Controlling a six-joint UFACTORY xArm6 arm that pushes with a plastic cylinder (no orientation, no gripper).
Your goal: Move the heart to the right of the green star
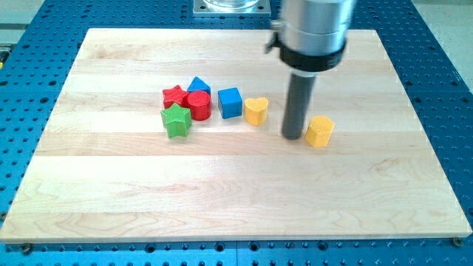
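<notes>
- 7 blocks sat on the wooden board (pixel 222 199) when I checked the feed: a red star (pixel 173 95), a blue triangle (pixel 198 85), a red cylinder (pixel 198 105), a green star (pixel 176 120), a blue cube (pixel 230 103), a yellow heart (pixel 256 111) and a yellow hexagon-like block (pixel 320 131).
- My tip (pixel 293 136) stood between the 2 yellow blocks, just beside the hexagon-like one and apart from the heart; being a bare rod, it had nothing to open, close or hold.
- The heart lay toward the view's right of the green star, with the red cylinder and blue cube between them.
- I judged the task largely unfinished: the heart was on the correct side but not next to the star, and slightly nearer the view's top.
- The heart's lobes appeared to face the view's top and its point the view's bottom; no clear long axis could be made out.
</notes>
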